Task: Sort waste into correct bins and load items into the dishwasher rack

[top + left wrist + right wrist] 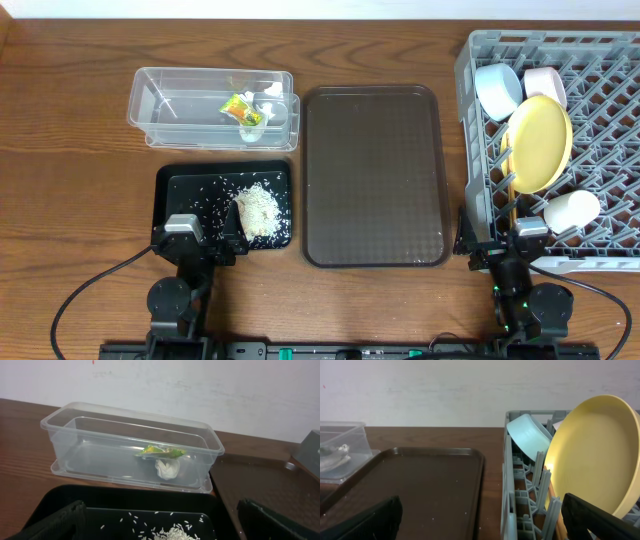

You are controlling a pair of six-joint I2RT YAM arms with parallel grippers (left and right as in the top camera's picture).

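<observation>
The clear tub [160, 105] holds the green-and-orange wrapper [239, 106] and the white paper scrap [251, 130]; both also show in the left wrist view, wrapper [162, 451] and scrap [167, 468]. The black tray [175, 195] holds the rice clump [259, 210]. The grey rack [600, 150] holds the yellow plate [538, 142], light blue bowl [498, 88], pinkish bowl [545, 82], pale cup [571, 211] and chopsticks [509, 182]. My left gripper [205, 240] is open and empty at the black tray's near edge. My right gripper [497, 245] is open and empty at the rack's near left corner.
A large brown serving tray [375, 175] lies between the bins and the rack. The wooden table runs left and in front of the bins. A white wall stands behind the table.
</observation>
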